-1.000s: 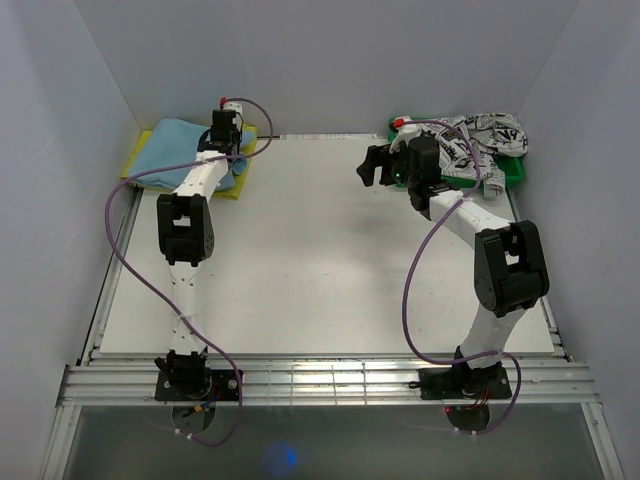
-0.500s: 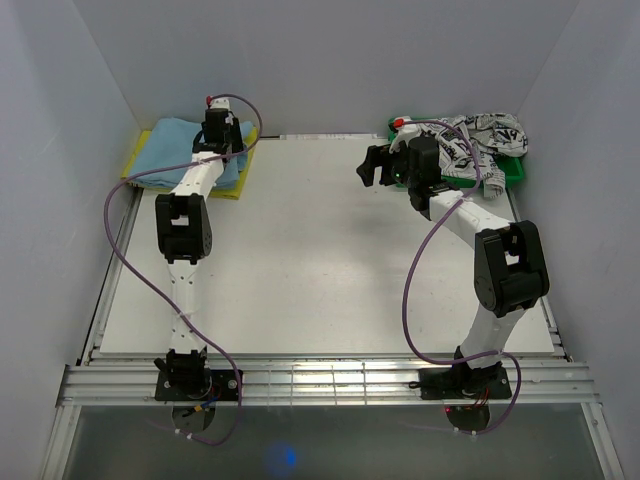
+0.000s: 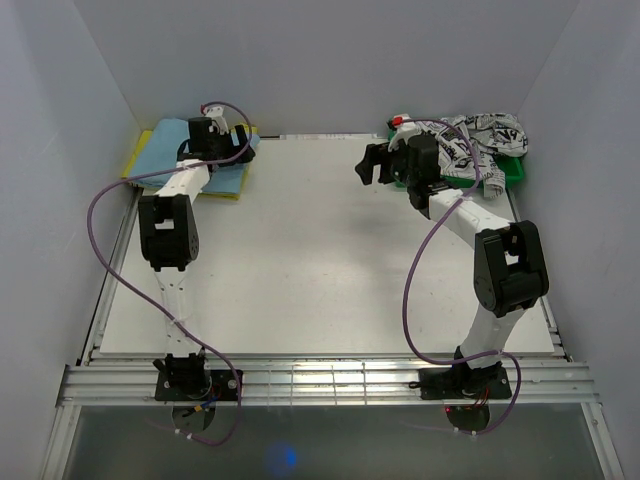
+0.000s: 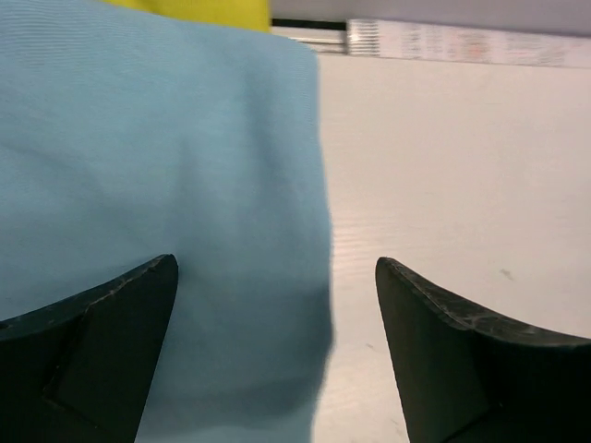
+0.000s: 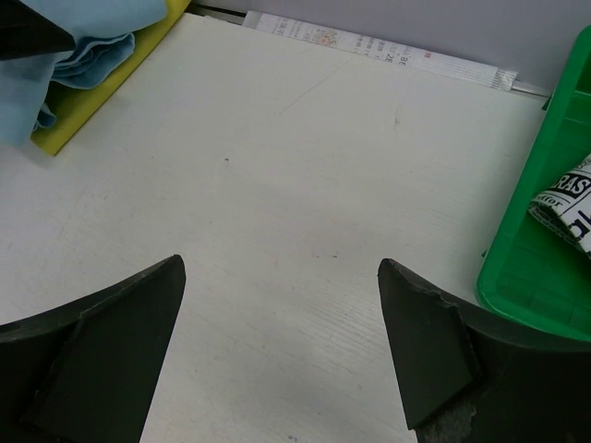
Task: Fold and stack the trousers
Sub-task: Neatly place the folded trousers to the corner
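Note:
The light blue trousers (image 3: 175, 150) lie folded at the far left corner, on top of a folded yellow garment (image 3: 232, 187). My left gripper (image 3: 235, 138) hovers over their right edge, open, holding nothing. In the left wrist view the blue cloth (image 4: 157, 185) fills the left half, with the yellow garment (image 4: 222, 11) showing at the top edge and its border running between the wide-apart fingers (image 4: 102, 341). My right gripper (image 3: 372, 165) is open over bare table left of the green bin. In the right wrist view the blue trousers (image 5: 88, 41) and yellow garment (image 5: 106, 92) sit at the upper left.
A green bin (image 3: 512, 170) at the far right corner holds a black-on-white printed garment (image 3: 480, 135); its rim (image 5: 531, 268) appears at the right of the right wrist view. White walls enclose the table on three sides.
My left gripper has opened from nearly shut, let go of the blue trousers and shifted slightly right over the stack. The right arm has not moved.

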Available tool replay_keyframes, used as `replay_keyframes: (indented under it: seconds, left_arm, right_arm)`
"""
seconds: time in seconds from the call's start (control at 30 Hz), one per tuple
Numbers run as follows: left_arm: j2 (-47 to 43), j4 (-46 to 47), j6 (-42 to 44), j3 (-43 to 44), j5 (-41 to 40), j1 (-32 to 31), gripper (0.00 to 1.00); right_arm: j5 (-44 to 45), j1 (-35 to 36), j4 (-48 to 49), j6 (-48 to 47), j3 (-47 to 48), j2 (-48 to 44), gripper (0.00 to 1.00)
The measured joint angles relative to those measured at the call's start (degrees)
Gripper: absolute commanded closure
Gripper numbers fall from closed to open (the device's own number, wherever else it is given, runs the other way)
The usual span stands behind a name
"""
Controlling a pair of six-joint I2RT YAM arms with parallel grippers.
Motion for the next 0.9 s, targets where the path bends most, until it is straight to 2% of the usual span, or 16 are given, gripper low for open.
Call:
replay_keyframes:
  seconds: [0.2,0.27,0.3,0.37,0.43,0.57,0.73,0.9]
  left_arm:
    - [-8.68,5.51,-10.01,-5.73,13.16,3.21,0.05]
    - [-11.13,8.96,-14.29,-7.58,16.81,5.6,0.26]
    - [-12.09,11.37,-16.17,-8.79,19.06,7.08,0.44]
    - [-12.79,14.84,-20.15,-10.05,23.54,10.32,0.58]
    - [-12.24,16.9,-22.97,-10.54,27.3,13.09,0.63]
    - [-9.14,21.46,-29.0,-12.55,33.11,15.72,0.64]
    - [-2.6,25.7,-35.36,-17.42,37.2,13.86,0.64]
    - [2.78,27.76,-40.33,-19.1,37.59,12.04,0.61]
  right_arm:
    - [-0.13,0.7,-0.07,-0.81,0.76,0.0,0.1]
    - [-0.13,0.81,-0.11,-1.18,0.76,0.0,0.1]
    - [-0.13,0.94,-0.26,-1.27,0.76,0.0,0.1]
    - [-0.11,1.09,-0.55,-1.49,0.76,0.0,0.1]
    - [-0.09,1.14,-1.18,-1.64,0.76,0.0,0.1]
    - [0.13,1.11,-3.17,-2.21,0.76,0.0,0.1]
    - [0.9,1.11,-5.88,-3.87,0.76,-0.24,0.1]
    - [1.86,1.05,-8.76,-5.2,0.76,-1.62,0.1]
